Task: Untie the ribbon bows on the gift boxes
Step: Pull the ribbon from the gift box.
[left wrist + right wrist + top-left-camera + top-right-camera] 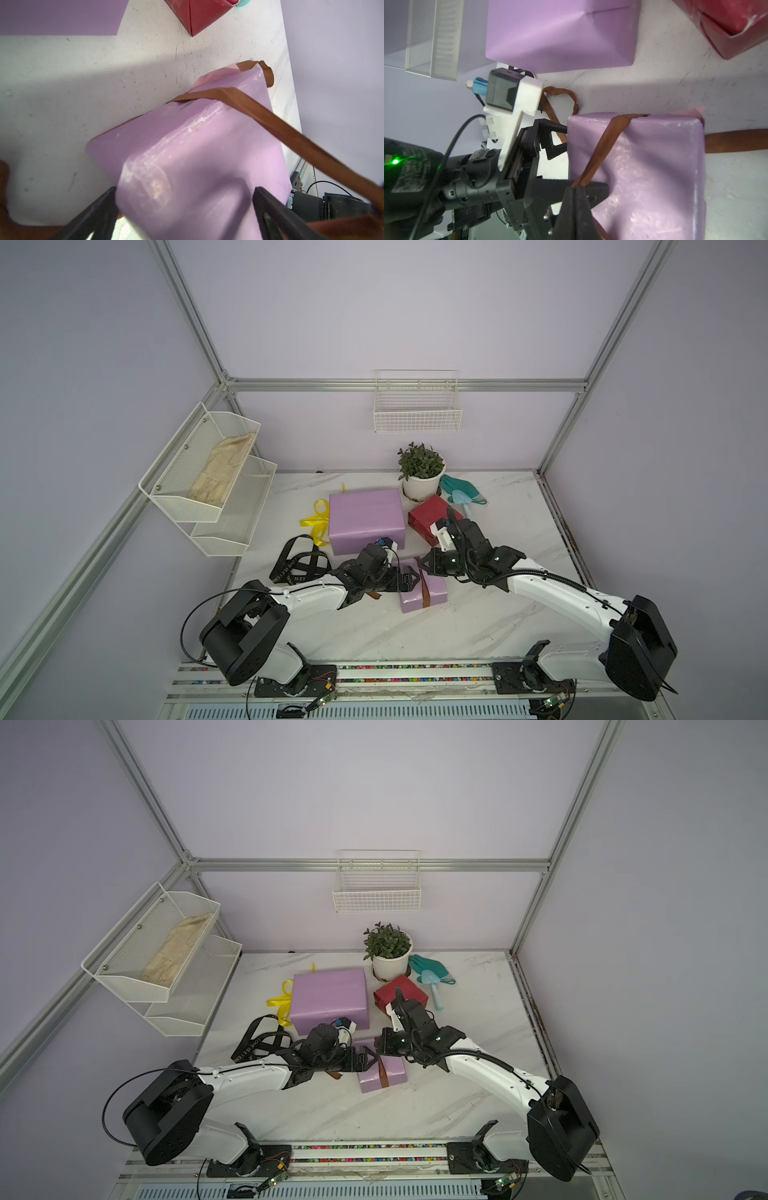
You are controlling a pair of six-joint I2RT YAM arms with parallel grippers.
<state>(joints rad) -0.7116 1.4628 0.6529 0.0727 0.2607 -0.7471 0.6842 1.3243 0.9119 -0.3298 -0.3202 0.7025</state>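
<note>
The brown ribbon (604,143) lay slantwise across the small lilac box (654,176) at the front middle of the table (478,622). One end was pinched in the closed right pincer (576,190) at the box's edge. The left pincer (185,193) gaped wide astride that same edge, gripping nothing, with lilac walls behind.

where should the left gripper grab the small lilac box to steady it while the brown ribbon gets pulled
Grip the small lilac box across the flat opposite faces at the end nearest the left gripper, coming in level from that arm's side. Its open jaws straddle that end, which looks bare; the brown ribbon, pinched by the right gripper, crosses farther along.
</note>
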